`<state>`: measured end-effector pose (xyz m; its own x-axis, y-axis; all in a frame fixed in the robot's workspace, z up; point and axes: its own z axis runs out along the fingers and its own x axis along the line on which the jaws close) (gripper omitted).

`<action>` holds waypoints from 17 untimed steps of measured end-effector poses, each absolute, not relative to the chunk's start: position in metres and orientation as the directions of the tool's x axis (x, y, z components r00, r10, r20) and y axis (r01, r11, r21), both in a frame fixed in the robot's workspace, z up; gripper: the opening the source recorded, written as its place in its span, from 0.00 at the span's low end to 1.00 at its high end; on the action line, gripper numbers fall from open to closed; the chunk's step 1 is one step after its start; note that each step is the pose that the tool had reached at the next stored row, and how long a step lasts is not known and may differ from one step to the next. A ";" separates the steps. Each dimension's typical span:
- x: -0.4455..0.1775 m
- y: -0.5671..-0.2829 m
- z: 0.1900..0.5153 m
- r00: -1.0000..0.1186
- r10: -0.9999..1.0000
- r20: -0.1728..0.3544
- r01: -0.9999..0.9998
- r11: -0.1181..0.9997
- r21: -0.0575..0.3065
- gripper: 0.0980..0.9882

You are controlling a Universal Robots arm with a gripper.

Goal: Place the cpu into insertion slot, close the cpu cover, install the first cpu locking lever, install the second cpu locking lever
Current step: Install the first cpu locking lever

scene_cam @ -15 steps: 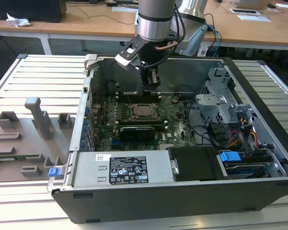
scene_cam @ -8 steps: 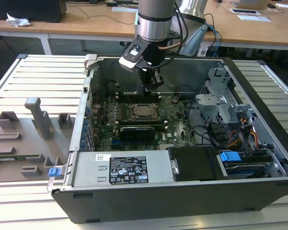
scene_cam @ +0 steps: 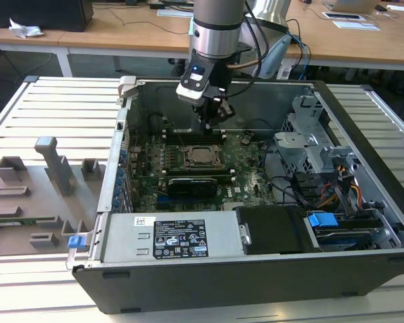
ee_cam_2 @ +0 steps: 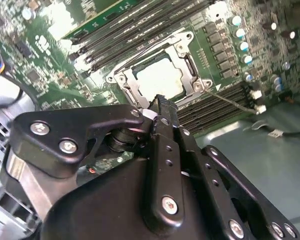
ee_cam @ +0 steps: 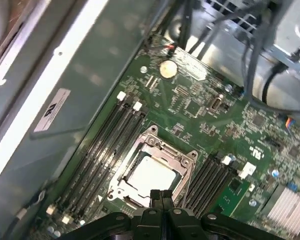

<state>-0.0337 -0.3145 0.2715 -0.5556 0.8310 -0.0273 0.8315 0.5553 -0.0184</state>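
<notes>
1. cpu [ee_cam: 151,175] lies flat inside the insertion slot [scene_cam: 188,156], silver top showing.
2. cpu cover [ee_cam: 166,150] is down on the slot, framing the chip through its cut-out.
3. Thin metal lever [ee_cam_2: 231,102] runs out from one slot corner, over the board.
4. gripper [ee_cam: 160,194] is just above the slot's edge, fingers pressed together and clenched on nothing. Can't tell if it touches.
5. Long black memory slots [ee_cam: 107,145] flank the slot on two sides.
6. Grey power supply [scene_cam: 182,239] sits well apart from the slot, at the case's edge.
</notes>
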 end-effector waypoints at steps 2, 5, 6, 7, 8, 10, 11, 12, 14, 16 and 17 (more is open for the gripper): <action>-0.034 -0.314 0.272 -0.609 0.793 -0.027 0.793 0.608 -0.018 0.01; -0.034 -0.314 0.272 -0.664 0.747 -0.027 0.748 0.664 -0.018 0.01; -0.034 -0.314 0.272 -0.678 0.735 -0.027 0.735 0.678 -0.018 0.01; -0.034 -0.314 0.272 -0.698 0.716 -0.027 0.716 0.698 -0.018 0.01; -0.034 -0.315 0.272 -0.723 0.691 -0.027 0.691 0.722 -0.018 0.01; -0.034 -0.315 0.272 -0.748 0.663 -0.027 0.664 0.748 -0.018 0.01; -0.034 -0.314 0.272 -0.763 0.645 -0.027 0.646 0.763 -0.018 0.01; -0.034 -0.315 0.272 -0.775 0.631 -0.027 0.632 0.775 -0.018 0.01; -0.034 -0.314 0.272 -0.814 0.580 -0.027 0.580 0.814 -0.018 0.01; -0.034 -0.314 0.272 -0.854 0.519 -0.027 0.520 0.854 -0.018 0.01; -0.034 -0.314 0.272 -0.883 0.468 -0.027 0.469 0.883 -0.018 0.01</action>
